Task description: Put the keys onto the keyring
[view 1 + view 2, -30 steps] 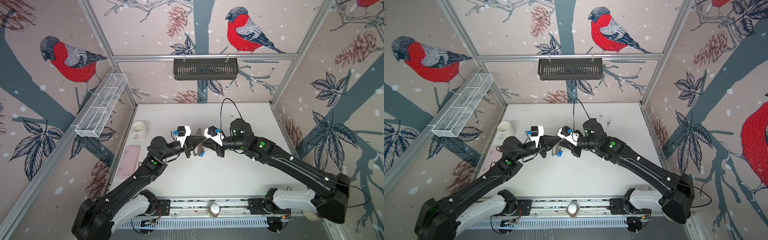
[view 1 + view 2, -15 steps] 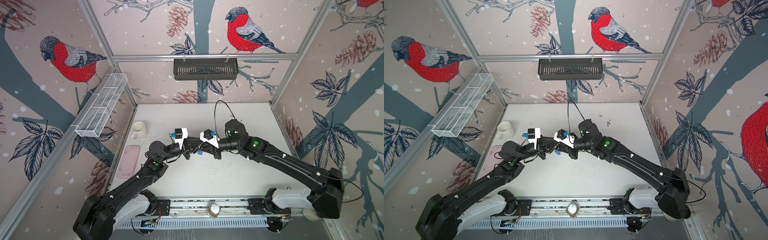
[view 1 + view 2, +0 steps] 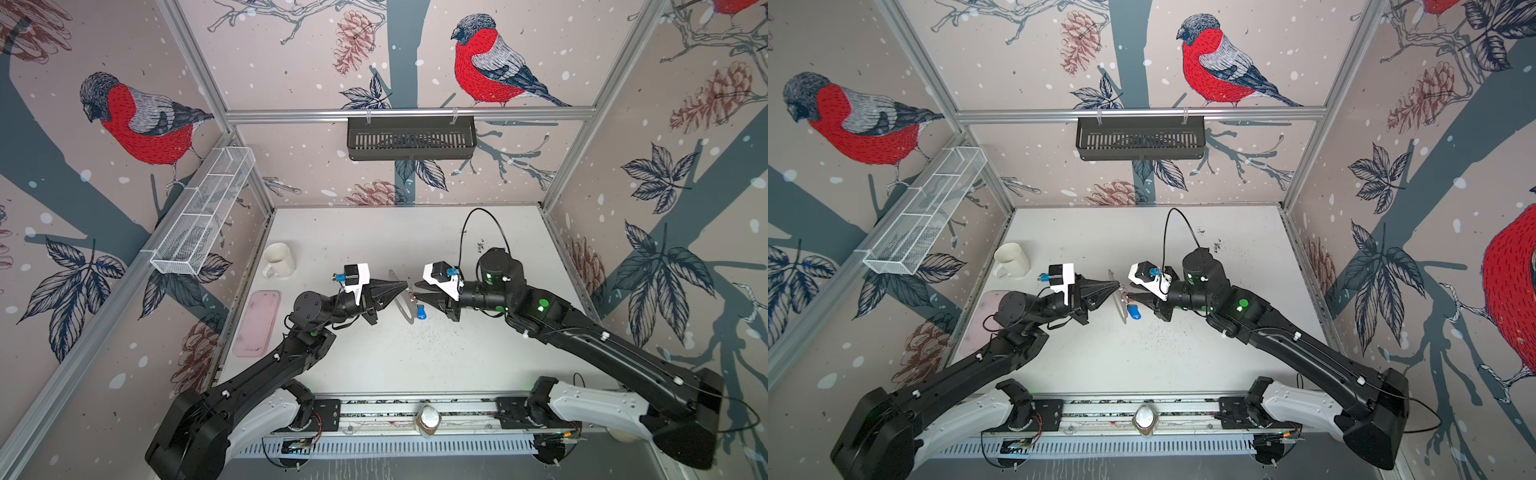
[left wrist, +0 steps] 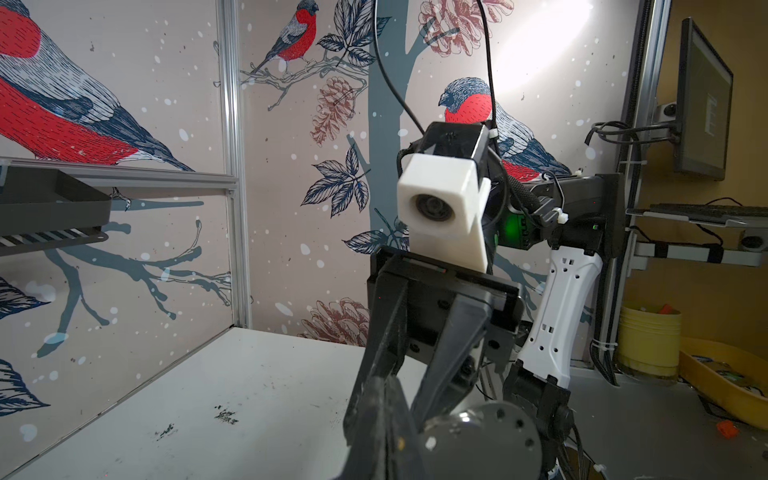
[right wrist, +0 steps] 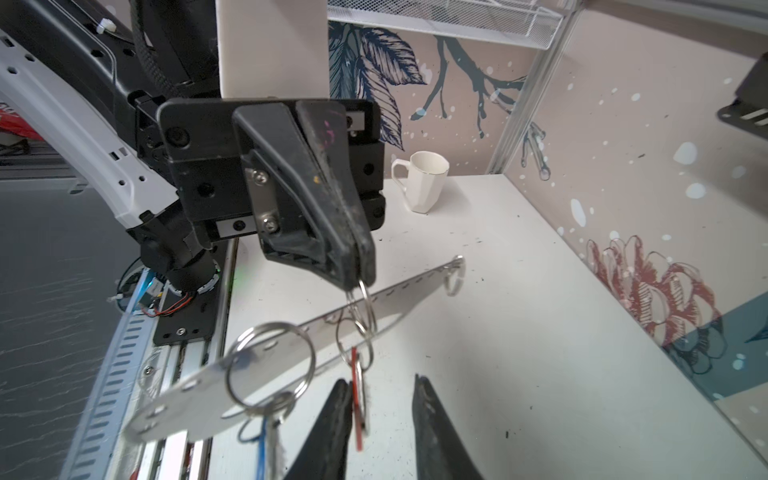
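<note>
White mug (image 5: 424, 183) upright near pink tray (image 3: 257, 324), left hand (image 5: 358, 270) pinching keyring (image 5: 399, 296)

Bullfinch-wallpaper walls (image 3: 291, 62), white tabletop (image 3: 374, 232), black wall basket (image 3: 411, 137).

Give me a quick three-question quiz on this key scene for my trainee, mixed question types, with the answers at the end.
1. True or false: the right gripper stands open.
2. The left gripper is pinching which of these: A mug handle, B silver ring, C pink tray?
3. What colour is the tag hanging beside one finger of the right gripper?

Key: 1 true. 2 B. 3 red.
</note>
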Robot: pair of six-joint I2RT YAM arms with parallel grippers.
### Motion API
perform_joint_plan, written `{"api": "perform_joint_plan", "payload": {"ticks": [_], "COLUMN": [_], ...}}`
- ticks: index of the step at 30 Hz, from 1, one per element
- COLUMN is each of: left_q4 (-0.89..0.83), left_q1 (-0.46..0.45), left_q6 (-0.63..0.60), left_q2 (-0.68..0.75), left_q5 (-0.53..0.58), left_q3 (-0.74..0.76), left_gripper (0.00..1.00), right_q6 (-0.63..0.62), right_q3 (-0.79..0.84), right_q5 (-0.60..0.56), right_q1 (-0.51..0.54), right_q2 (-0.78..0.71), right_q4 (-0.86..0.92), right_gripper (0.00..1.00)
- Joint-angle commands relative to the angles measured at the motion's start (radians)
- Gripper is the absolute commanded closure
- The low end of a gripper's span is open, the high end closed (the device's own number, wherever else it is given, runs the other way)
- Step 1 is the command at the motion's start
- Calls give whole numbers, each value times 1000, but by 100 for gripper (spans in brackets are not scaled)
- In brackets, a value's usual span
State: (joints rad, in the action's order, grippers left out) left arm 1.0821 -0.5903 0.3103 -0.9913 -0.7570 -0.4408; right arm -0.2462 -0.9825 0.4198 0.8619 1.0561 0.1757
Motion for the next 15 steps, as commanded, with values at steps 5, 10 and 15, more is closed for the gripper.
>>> {"api": "perform_joint_plan", "payload": {"ticks": [5, 10, 15], "left_q4": [213, 302, 360], "left_q1": [2, 1, 1], "left_q6": [23, 22, 26], "left_q2": [-5, -17, -41], "left_q5": [0, 8, 1], "left_q3": [37, 67, 72], "left_gripper": [100, 100, 100], "right_q6": [71, 130, 153], "right_q3": [80, 124, 126], "right_q5": [-75, 9, 69], "right_q1": [-5, -1, 6], "right_q2": [-79, -87, -67], "right_q4": [-190, -325, -361], "right_gripper": [83, 85, 85]}}
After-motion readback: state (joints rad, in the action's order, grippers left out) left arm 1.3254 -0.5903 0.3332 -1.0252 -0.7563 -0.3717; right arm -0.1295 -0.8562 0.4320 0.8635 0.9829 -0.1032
